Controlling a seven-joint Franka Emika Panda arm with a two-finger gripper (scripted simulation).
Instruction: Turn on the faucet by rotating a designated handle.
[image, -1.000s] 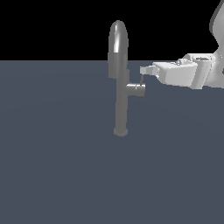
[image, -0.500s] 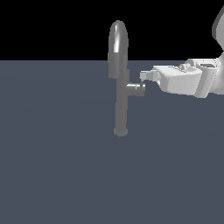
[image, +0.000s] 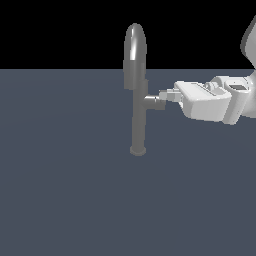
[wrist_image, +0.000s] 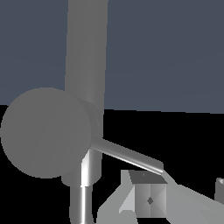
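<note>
The faucet (image: 137, 100) stands upright on a round base collar, with a high arched spout and a short side stub (image: 153, 103) pointing to the exterior view's right. My gripper (image: 167, 95) reaches in from the right, its tips right at the stub's end. In the wrist view the handle (wrist_image: 127, 156) is a thin rod running out from the stub's side, beside its round end face (wrist_image: 46, 132). One of my fingertips (wrist_image: 148, 199) sits just under the rod's free end, and the other finger (wrist_image: 218, 189) is right beside it. The fingers are closed together with nothing clamped between them.
A flat dark blue-grey floor (image: 65, 190) spreads all around the faucet's base. My white wrist and arm (image: 215, 102) stretch off to the exterior view's right.
My gripper has moved down in the exterior view, closing the gap to the side stub. The faucet has not moved.
</note>
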